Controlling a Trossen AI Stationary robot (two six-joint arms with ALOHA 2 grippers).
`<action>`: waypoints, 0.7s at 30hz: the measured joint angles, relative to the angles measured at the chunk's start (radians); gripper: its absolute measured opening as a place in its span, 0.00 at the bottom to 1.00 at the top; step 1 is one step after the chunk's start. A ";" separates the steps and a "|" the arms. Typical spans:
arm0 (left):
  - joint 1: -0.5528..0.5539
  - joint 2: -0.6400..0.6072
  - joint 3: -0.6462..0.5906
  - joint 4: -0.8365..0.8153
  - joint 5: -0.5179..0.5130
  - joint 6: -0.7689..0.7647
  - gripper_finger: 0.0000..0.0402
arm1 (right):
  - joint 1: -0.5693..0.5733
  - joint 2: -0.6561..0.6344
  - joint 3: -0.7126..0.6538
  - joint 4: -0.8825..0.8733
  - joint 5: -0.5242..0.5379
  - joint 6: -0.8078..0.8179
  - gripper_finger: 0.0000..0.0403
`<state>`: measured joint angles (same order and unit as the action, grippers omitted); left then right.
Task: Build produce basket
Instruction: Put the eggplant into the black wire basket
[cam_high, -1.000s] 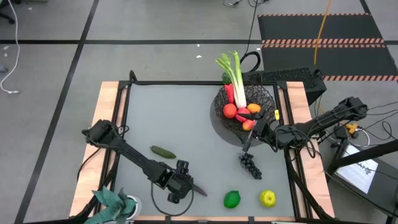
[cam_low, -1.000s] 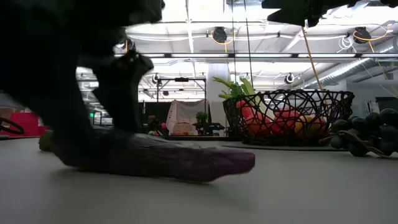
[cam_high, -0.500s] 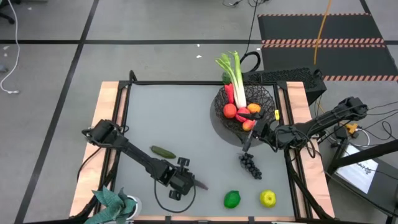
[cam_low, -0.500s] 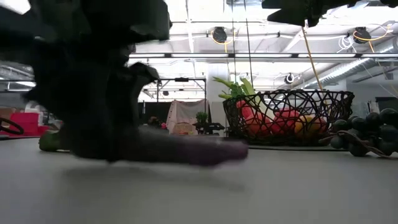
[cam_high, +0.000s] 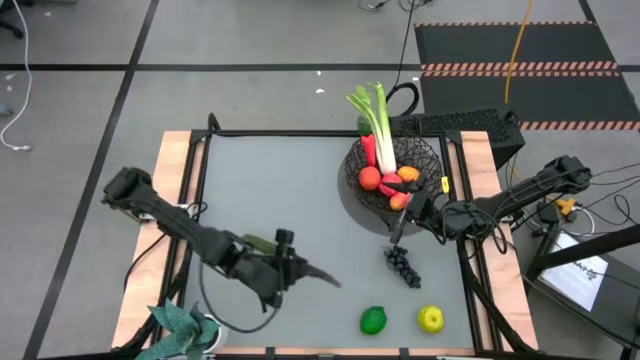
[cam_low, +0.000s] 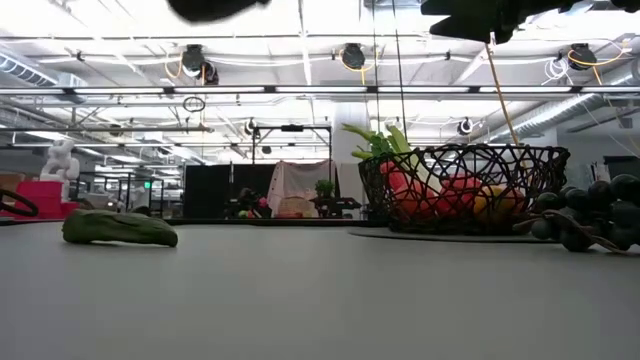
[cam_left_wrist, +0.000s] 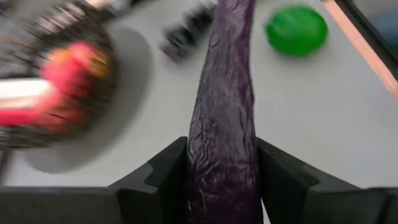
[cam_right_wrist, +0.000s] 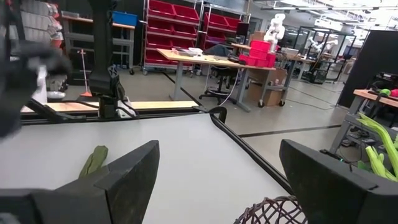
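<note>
My left gripper (cam_high: 285, 268) is shut on a dark purple eggplant (cam_high: 318, 275) above the table's near middle; the eggplant fills the left wrist view (cam_left_wrist: 224, 118). A green cucumber (cam_high: 262, 243) lies on the table beside that arm and shows in the low view (cam_low: 120, 228). The black wire basket (cam_high: 398, 170) at the far right holds a leek (cam_high: 378, 125) and red and orange fruits. Dark grapes (cam_high: 402, 265), a green fruit (cam_high: 373, 320) and a yellow fruit (cam_high: 431, 319) lie near the front right. My right gripper (cam_high: 398, 228) is open and empty beside the basket. My left gripper pinches the eggplant's two long sides (cam_left_wrist: 205, 180) between its two fingers (cam_left_wrist: 165, 171). The eggplant runs forward along the fingers and its free end (cam_high: 330, 281) sticks out toward the table's right. It is lifted clear of the table.
A teal leafy plant (cam_high: 185, 328) stands at the near left corner. Wooden rails (cam_high: 175, 200) edge the grey table left and right. The table's middle and far left hold nothing that shows.
My left gripper has risen from the table and gone a little toward the far edge, shut on the eggplant. The eggplant, which lay on the table a second ago, is lifted clear and has left the low view, uncovering the cucumber.
</note>
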<state>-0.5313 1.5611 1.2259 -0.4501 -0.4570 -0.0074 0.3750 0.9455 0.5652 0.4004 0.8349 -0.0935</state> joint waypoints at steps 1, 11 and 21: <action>-0.001 -0.025 0.000 0.000 -0.027 0.014 0.41 | 0.000 0.000 0.000 -0.002 0.000 0.001 0.81; -0.004 -0.154 0.001 0.002 -0.121 0.146 0.36 | 0.000 0.000 0.000 -0.020 0.000 0.003 0.81; -0.027 -0.154 0.001 -0.051 -0.121 0.276 0.36 | -0.009 0.001 0.000 -0.024 0.001 0.007 0.81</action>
<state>-0.5587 1.4067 1.2270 -0.5015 -0.5781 0.2687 0.3656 0.9461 0.5652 0.3766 0.8356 -0.0868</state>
